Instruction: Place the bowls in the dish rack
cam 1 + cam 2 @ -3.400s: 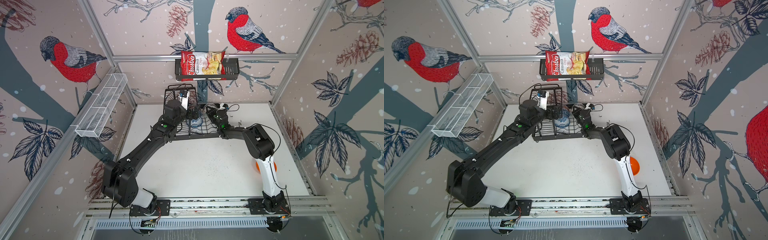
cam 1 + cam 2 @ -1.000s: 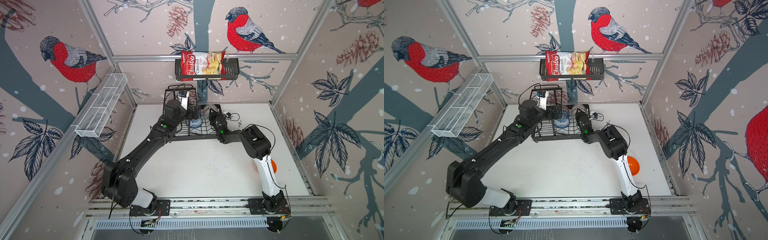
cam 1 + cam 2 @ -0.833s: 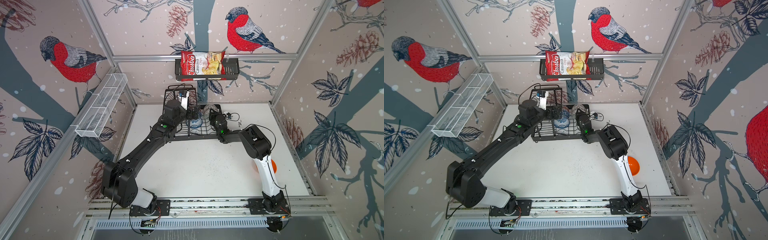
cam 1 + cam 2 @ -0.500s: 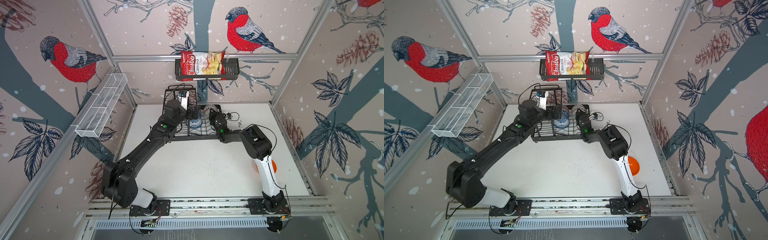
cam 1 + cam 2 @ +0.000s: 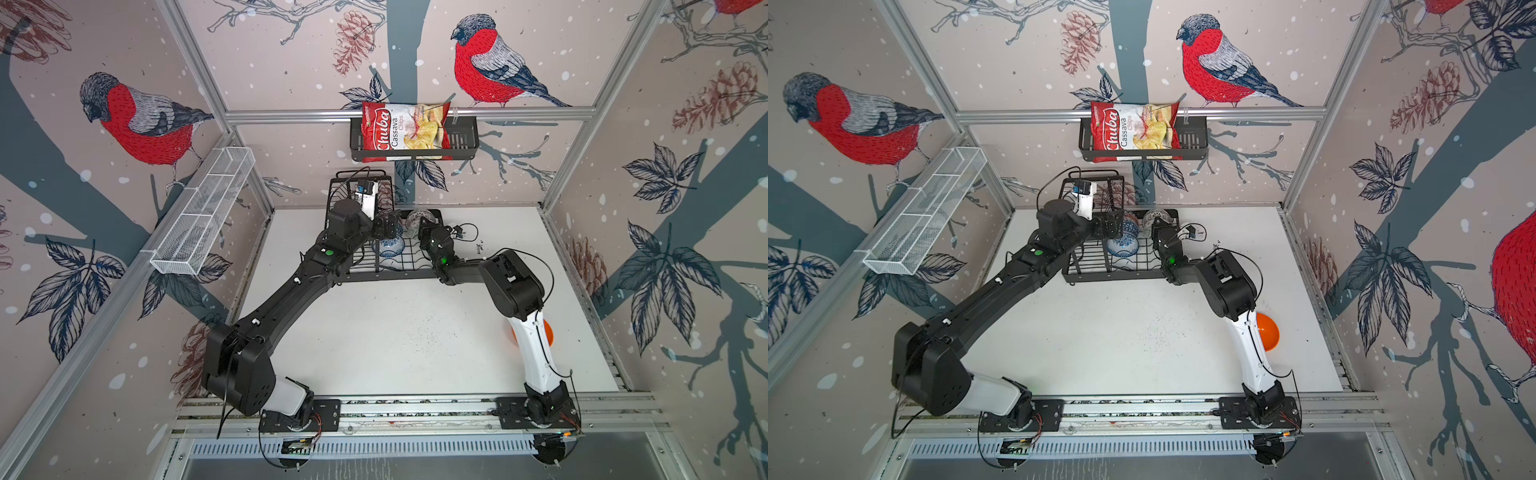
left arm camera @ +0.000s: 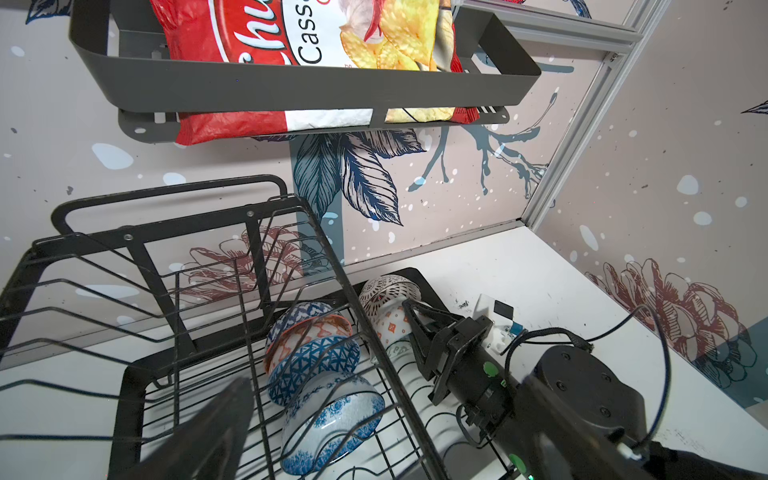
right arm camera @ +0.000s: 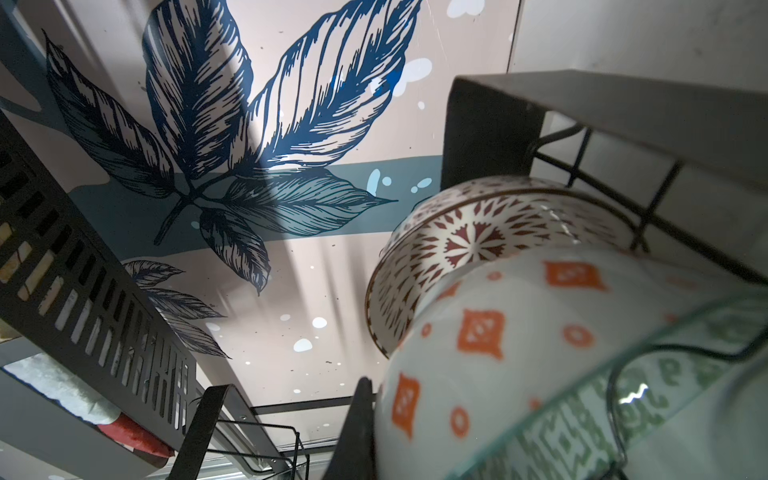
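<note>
- Left pincer (image 5: 388, 227) spread wide over rack (image 5: 390, 275), beside the raised tier (image 6: 166, 229).
- Right pincer (image 6: 409, 313) clenched, tip among bowls (image 6: 316, 365) at rack's back edge.
- Orange bowl (image 5: 1268, 332) on open surface (image 5: 1121, 332), well apart.

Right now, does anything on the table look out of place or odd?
Yes: one orange bowl lies alone on the white table, partly hidden by the right arm, apart from the dish rack, where the other bowls stand on edge. Dark specks also dot the table's middle.
</note>
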### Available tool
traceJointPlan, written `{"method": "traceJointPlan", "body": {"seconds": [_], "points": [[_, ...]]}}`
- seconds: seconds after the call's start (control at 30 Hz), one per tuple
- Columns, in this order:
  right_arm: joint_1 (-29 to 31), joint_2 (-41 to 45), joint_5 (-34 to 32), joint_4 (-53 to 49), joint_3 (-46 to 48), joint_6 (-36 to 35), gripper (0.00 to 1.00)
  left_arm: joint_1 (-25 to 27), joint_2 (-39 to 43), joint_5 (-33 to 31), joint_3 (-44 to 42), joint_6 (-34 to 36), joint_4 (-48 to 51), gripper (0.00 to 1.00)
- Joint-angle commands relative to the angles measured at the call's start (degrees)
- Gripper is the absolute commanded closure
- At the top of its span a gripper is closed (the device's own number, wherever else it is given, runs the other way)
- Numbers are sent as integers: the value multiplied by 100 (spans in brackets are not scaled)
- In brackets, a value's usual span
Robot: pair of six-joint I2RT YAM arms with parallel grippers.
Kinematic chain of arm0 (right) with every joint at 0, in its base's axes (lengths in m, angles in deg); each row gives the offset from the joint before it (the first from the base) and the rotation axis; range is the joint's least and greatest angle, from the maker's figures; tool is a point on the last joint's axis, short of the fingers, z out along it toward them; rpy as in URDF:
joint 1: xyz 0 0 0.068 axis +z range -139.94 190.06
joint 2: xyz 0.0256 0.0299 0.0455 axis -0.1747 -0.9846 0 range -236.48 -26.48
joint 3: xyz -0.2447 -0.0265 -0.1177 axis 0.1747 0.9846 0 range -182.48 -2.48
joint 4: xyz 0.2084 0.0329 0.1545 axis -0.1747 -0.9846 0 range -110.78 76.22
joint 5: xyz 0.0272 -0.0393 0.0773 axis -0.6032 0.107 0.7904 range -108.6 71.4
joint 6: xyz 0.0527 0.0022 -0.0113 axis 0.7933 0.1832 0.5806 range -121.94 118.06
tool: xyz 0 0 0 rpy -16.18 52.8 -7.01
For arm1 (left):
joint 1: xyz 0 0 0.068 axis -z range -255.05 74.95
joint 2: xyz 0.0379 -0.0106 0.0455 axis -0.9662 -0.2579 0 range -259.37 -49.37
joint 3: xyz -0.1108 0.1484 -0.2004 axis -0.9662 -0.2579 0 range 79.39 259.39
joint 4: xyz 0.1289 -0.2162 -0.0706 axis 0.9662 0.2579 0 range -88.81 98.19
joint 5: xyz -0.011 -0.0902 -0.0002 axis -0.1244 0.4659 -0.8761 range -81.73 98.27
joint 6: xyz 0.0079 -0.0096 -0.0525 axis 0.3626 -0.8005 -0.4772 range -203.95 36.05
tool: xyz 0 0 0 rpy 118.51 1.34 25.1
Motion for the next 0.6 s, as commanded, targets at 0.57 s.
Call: {"method": "traceJointPlan", "body": {"seconds": [0.57], "points": [[-45, -61, 157, -1027, -58, 88, 78, -5, 62, 20, -21, -47, -129, 2]]}}
